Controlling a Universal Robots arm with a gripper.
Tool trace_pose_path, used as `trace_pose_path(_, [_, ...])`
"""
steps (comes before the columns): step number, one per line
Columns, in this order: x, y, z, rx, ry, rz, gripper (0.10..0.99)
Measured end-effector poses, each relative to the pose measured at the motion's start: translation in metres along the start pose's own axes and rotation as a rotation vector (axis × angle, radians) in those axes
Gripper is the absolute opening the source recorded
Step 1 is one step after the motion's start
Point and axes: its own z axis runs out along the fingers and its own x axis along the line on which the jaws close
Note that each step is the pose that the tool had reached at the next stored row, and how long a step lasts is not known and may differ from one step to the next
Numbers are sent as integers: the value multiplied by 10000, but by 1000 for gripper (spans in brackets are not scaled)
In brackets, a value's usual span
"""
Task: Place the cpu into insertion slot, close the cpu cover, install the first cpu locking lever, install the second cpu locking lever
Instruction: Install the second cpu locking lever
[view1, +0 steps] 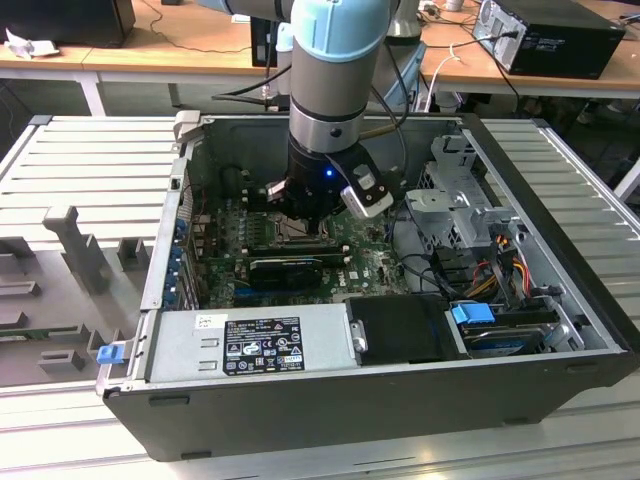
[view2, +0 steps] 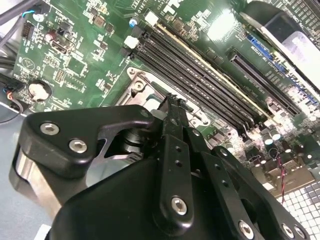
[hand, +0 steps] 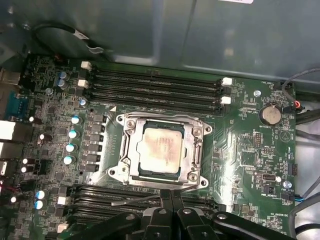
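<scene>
While my pincer (hand: 167, 196) hangs low over the green board (hand: 240, 150), its fingers (view2: 172, 125) are pressed together with nothing between them. The cpu (hand: 160, 149) lies flat in the insertion slot (hand: 184, 172) just ahead of my fingertips, pale metal top up, so I judge placing as done. The cpu cover (hand: 162, 121) looks down around the chip, its frame bordering the chip on all sides, so I judge closing as done too. A thin lever (hand: 135, 200) lies slanted just beside my fingertips, and it does not look tucked under a catch, so I judge the levers as left; whether either is latched I cannot tell.

Both wrist views have the long black memory slots (hand: 155, 85) beyond the socket. The first wrist view looks straight down on chip and frame. The second wrist view has my linkage in front of most of the socket, leaving one corner of the cover (view2: 135, 87). The exterior view has the arm (view1: 335, 90) reaching down into the open computer case (view1: 320, 415) on the ribbed surface (view1: 80, 160).
</scene>
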Motion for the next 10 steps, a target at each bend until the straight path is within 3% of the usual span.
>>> trace_pose_path(7, [27, 1, 9, 0, 0, 0, 106])
trace_pose_path(10, [79, -3, 15, -2, -1, 0, 106])
